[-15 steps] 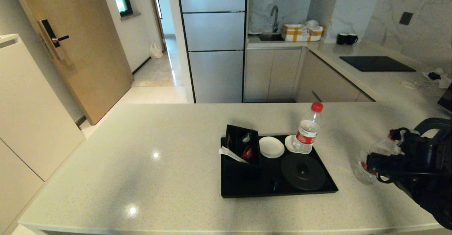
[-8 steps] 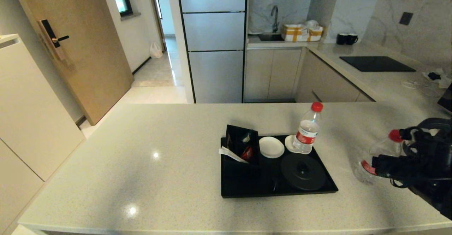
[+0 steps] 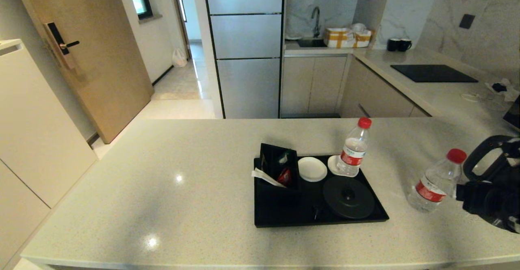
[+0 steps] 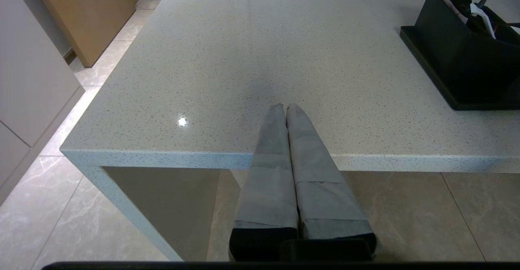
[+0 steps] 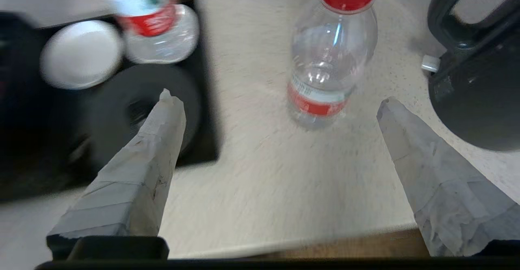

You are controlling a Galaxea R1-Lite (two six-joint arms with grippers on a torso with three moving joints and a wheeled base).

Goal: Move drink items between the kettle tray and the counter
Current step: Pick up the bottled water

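Observation:
One red-capped water bottle (image 3: 434, 185) (image 5: 329, 59) stands alone on the beige counter (image 3: 183, 189), right of the black kettle tray (image 3: 284, 221). My right gripper (image 5: 276, 99) is open and drawn back from it toward the counter's front edge, nothing between its fingers. The second bottle (image 3: 353, 150) (image 5: 152, 26) stands on a white coaster at the tray's far right. Beside it lie the bare coaster (image 3: 312, 168) and the empty round kettle base (image 3: 348, 197). The dark kettle (image 3: 483, 156) (image 5: 475, 83) stands on the counter just right of the free bottle. My left gripper (image 4: 285, 106) is shut and parked over the counter's front edge.
A black box of sachets (image 3: 278, 168) (image 4: 463, 50) fills the tray's left end. The counter's front edge runs right under my right gripper. Far behind are a black hob (image 3: 434, 73) and two black mugs (image 3: 399, 44).
My right gripper let go of the bottle and pulled back to the right. The bottle, upright in the same spot before, now stands free on the counter.

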